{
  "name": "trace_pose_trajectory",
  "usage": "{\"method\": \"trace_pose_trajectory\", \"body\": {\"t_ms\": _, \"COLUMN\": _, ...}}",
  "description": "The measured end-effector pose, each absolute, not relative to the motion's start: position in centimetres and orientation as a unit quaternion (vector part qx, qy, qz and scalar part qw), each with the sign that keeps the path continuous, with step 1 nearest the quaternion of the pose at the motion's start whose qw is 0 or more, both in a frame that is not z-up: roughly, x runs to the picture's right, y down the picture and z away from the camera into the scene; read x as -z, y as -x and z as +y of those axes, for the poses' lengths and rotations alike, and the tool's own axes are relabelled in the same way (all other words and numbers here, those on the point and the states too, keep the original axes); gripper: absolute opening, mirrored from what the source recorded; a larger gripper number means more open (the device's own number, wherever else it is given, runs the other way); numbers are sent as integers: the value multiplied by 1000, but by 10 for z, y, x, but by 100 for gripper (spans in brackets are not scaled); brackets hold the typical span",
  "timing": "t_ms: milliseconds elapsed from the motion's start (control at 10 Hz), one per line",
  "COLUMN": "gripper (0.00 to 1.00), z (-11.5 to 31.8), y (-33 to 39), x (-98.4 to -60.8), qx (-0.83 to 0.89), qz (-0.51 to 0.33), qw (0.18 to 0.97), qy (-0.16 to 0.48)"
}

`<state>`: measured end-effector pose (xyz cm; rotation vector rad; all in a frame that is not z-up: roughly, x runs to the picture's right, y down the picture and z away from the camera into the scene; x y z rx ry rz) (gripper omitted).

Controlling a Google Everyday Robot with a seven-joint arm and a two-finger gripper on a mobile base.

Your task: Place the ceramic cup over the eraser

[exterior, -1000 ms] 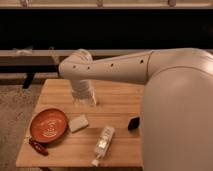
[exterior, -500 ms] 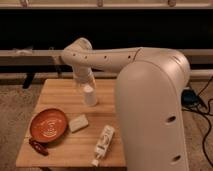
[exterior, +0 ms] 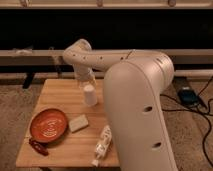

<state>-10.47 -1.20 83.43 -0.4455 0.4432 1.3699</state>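
Observation:
The ceramic cup [exterior: 90, 95], small, white and handleless, stands upright on the wooden table [exterior: 60, 90], a little behind its middle. My gripper [exterior: 84, 80] hangs at the end of the white arm, just above and behind the cup's rim, close to it or touching it. I cannot make out whether it grips the cup. The eraser is hidden, with the bulky white arm [exterior: 137, 110] covering the right part of the table.
An orange bowl [exterior: 48, 125] sits at the front left with a dark red elongated object [exterior: 37, 146] beside it. A pale beige block [exterior: 78, 123] lies right of the bowl. A clear bottle [exterior: 102, 144] with a white cap lies near the front edge. Cables trail on the carpet at right.
The arm's large body has swung across the right of the view, now covering the black eraser that showed a second ago. The cup has stayed nearly where it was, but the gripper has moved.

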Motion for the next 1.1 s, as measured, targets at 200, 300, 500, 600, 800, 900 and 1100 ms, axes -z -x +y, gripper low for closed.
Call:
{"method": "trace_pose_trajectory", "body": {"t_ms": 200, "gripper": 65, "z": -9, "y": 98, "x": -850, "qx": -626, "qz": 209, "qw": 722, "qy": 209}}
{"method": "trace_pose_trajectory", "body": {"t_ms": 300, "gripper": 65, "z": -6, "y": 98, "x": -855, "qx": -626, "qz": 211, "qw": 720, "qy": 213}}
{"method": "trace_pose_trajectory", "body": {"t_ms": 500, "gripper": 65, "z": -1, "y": 101, "x": -866, "qx": -626, "qz": 217, "qw": 714, "qy": 227}}
{"method": "trace_pose_trajectory", "body": {"t_ms": 600, "gripper": 65, "z": 0, "y": 100, "x": -868, "qx": -626, "qz": 219, "qw": 712, "qy": 230}}
{"method": "trace_pose_trajectory", "body": {"t_ms": 800, "gripper": 65, "z": 4, "y": 100, "x": -875, "qx": -628, "qz": 220, "qw": 705, "qy": 245}}
{"method": "trace_pose_trajectory", "body": {"t_ms": 900, "gripper": 65, "z": 6, "y": 100, "x": -878, "qx": -627, "qz": 220, "qw": 704, "qy": 250}}
{"method": "trace_pose_trajectory", "body": {"t_ms": 1100, "gripper": 65, "z": 12, "y": 100, "x": -884, "qx": -626, "qz": 220, "qw": 701, "qy": 260}}
